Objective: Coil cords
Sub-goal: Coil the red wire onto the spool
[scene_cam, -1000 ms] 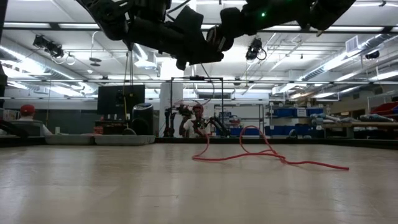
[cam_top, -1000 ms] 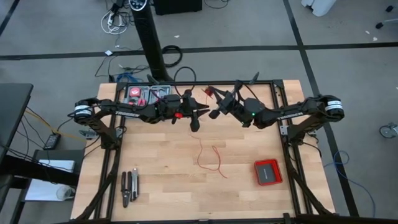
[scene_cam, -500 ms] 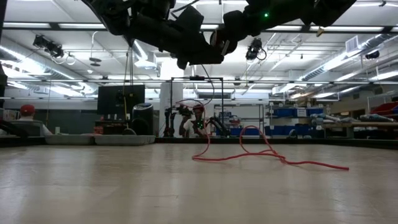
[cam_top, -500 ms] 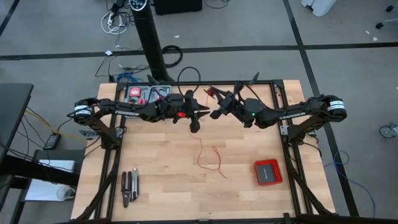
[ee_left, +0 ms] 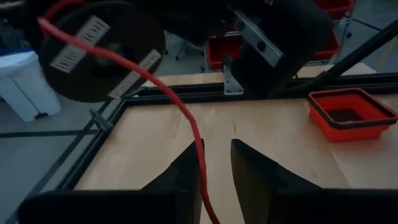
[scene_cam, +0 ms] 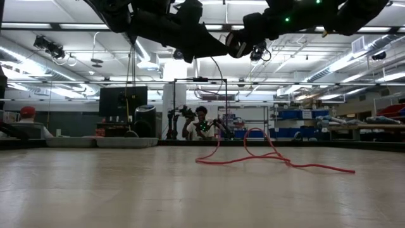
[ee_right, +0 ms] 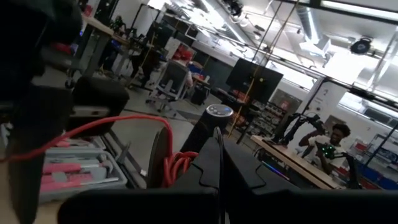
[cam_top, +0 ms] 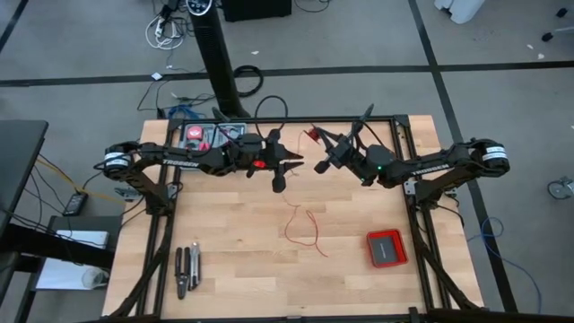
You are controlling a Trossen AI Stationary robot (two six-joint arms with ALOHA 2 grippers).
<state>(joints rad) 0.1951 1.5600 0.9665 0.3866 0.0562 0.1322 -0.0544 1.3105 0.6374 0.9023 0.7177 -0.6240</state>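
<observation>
Seen from above, near to far. Nearest edge of wooden counter (cam_top: 224, 260): dark pliers-type hand tool (cam_top: 186, 270) at left, flat red square box (cam_top: 387, 248) at right, well apart. Mid-counter: thin red wire (cam_top: 303, 229) in loose squiggly loops, one strand rising toward the arms (low view shows loops lying on the surface w/ a tail trailing right). Above that, both dark arms meeting over the counter's far half. Left gripper (cam_top: 280, 170) raised off the surface, jaws a little apart w/ the red strand running between them in its wrist view; whether pinched or just passing through, cannot tell. Small black spool (ee_left: 99, 50) w/ wire leading off it close ahead of that wrist camera. Right gripper (cam_top: 321, 164) just beside the left one, not touching, jaws together. Far-left corner: open case (cam_top: 213, 135) of pink & red bits. Beyond counter: grey floor, black post, loose cables; person (scene_cam: 200, 121) seated far back in the room.
</observation>
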